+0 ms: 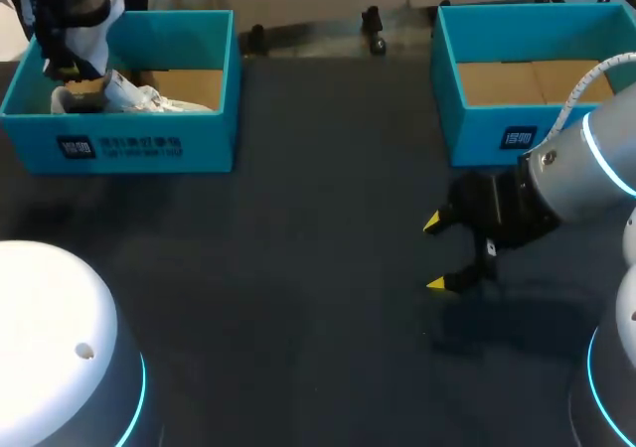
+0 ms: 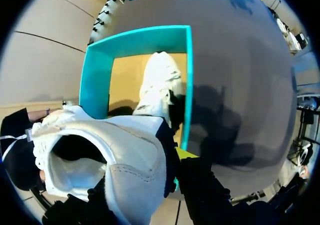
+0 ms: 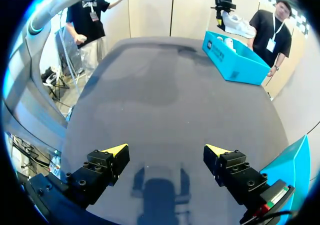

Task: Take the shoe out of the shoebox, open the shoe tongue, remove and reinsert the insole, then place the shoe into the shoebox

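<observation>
While left jaws pinch white shoe (image 2: 130, 150) over shoebox (image 2: 95, 80), right jaws hang spread above table (image 1: 298, 268).

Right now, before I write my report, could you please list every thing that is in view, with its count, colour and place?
Table: one, dark grey, under everything.
Shoeboxes: two, teal; left box at far left, right box at far right, only bare cardboard showing inside.
Shoes: two, white; shoe in box lies in the left box, held shoe hangs above it.
Left tool: one, black with yellow tips, shut on the held shoe.
Right tool: one, same colours, open, in front of the right box.
</observation>
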Controlling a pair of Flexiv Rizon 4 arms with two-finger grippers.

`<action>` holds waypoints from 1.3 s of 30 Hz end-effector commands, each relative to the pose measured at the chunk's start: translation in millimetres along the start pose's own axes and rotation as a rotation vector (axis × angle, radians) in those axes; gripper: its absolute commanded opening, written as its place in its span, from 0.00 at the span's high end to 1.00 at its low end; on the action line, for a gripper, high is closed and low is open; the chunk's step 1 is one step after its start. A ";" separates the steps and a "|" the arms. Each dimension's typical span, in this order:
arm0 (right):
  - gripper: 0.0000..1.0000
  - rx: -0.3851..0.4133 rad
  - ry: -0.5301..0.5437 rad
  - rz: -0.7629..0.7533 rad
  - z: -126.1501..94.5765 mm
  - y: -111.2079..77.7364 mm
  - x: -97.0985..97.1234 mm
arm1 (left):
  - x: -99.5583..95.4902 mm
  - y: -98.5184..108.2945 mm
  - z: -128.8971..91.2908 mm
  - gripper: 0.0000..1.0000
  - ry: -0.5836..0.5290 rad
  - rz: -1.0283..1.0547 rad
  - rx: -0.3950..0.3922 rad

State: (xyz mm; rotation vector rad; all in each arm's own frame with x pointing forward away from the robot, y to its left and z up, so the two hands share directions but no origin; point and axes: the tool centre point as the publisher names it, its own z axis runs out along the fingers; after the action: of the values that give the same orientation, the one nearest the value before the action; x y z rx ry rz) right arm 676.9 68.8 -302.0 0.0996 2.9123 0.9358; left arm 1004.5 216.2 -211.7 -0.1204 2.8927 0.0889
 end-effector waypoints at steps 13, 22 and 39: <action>0.00 -0.001 -0.003 -0.001 -0.4 -0.7 1.5 | -64.3 19.8 30.7 1.00 0.038 -0.050 0.005; 0.00 -0.001 -0.003 -0.001 -0.4 -0.7 1.5 | -68.0 22.6 31.5 1.00 0.045 -0.038 -0.003; 0.00 -0.001 -0.003 -0.001 -0.4 -0.7 1.5 | -72.3 34.4 25.5 1.00 0.004 0.123 -0.009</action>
State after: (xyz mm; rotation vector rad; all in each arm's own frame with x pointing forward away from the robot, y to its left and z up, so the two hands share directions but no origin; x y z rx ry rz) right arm 677.0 68.7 -302.1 0.1000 2.9123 0.9357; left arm 1079.5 250.4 -223.6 -0.0840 2.9265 0.1157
